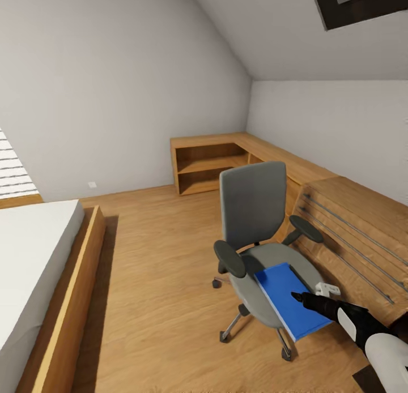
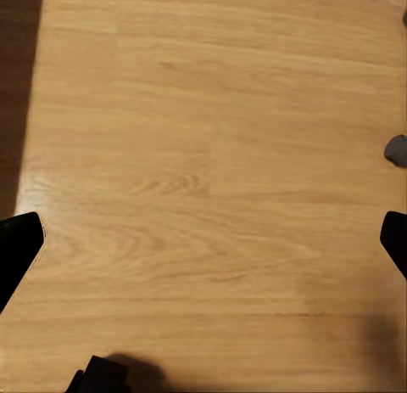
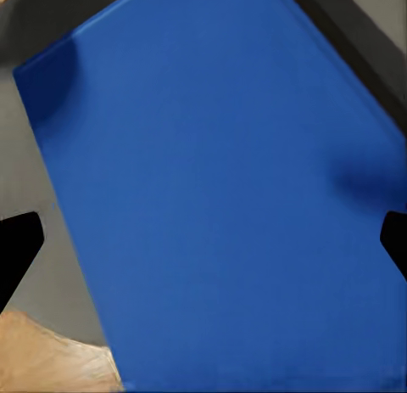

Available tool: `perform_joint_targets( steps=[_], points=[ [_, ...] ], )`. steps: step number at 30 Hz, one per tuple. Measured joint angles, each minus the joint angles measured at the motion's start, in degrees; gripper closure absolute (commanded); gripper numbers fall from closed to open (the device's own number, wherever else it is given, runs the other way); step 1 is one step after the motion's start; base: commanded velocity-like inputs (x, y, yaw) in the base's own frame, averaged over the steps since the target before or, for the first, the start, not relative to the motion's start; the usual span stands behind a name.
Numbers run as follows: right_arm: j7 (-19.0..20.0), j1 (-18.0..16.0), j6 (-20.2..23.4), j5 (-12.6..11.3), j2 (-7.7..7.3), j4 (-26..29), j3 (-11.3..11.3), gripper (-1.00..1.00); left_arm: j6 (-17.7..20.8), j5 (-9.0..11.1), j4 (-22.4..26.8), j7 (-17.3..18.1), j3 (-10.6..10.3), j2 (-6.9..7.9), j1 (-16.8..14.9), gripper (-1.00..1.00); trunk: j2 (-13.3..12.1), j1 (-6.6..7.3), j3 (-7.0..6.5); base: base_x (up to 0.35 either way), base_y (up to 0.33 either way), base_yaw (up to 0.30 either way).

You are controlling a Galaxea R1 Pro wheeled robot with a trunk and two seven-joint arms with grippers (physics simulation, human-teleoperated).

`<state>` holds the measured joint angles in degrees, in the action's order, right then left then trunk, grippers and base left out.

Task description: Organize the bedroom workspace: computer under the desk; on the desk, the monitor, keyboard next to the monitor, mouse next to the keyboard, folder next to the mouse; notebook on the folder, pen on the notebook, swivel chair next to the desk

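Here the folder (image 1: 290, 299) lies flat on the seat of the chair (image 1: 255, 212), in the near right part of the room. Its long axis runs from the far left, close to the middle of the seat, toward the near right, where one short end reaches out past the seat's front edge. The chair stands on the wooden floor (image 1: 158, 280) with its back toward the low wooden shelves (image 1: 207, 163) along the far wall, and its right armrest is near the sloped wooden panel (image 1: 357, 234) on the right. A small white part of the right gripper shows just beside the folder, on the right.

The right gripper (image 1: 299, 297) hovers over the near right part of the folder. In the right wrist view its two dark fingertips (image 3: 19, 249) stand wide apart, one at each side, with the blue folder (image 3: 220, 198) between them, and they hold nothing.

In the left wrist view the left gripper (image 2: 203, 240) is also spread wide, above bare floor (image 2: 203, 138).

A bed (image 1: 34, 257) with a wooden frame stands at the near left.
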<state>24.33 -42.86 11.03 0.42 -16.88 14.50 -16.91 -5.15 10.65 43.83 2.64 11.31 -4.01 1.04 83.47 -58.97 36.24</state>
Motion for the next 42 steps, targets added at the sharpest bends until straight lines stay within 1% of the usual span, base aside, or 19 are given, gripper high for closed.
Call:
perform_joint_targets(
  steps=[7, 13, 42],
  points=[
    [0.0, -0.02, 0.0, -0.02, -0.02, 0.0, -0.65, -1.0, 0.0, 0.0, -0.01, 0.0, -0.01, 0.0, 0.0, -1.0, 0.0, 0.01, -0.37, -0.053, 0.284, -0.244],
    [0.0, -0.03, 0.01, -0.03, -0.03, 0.01, -0.9, -1.0, -0.02, -0.02, -0.08, 0.05, -0.04, -0.01, -0.01, -1.0, 0.0, 0.01, -0.48, -0.01, 0.146, -0.263],
    [-0.01, 0.0, 0.1, -0.16, -0.03, 0.01, -1.01, -1.0, -0.05, -0.1, -0.71, 0.04, -0.13, -0.08, -0.01, -1.0, 0.0, 0.01, -0.53, -0.001, 0.012, -0.264]
  ],
)
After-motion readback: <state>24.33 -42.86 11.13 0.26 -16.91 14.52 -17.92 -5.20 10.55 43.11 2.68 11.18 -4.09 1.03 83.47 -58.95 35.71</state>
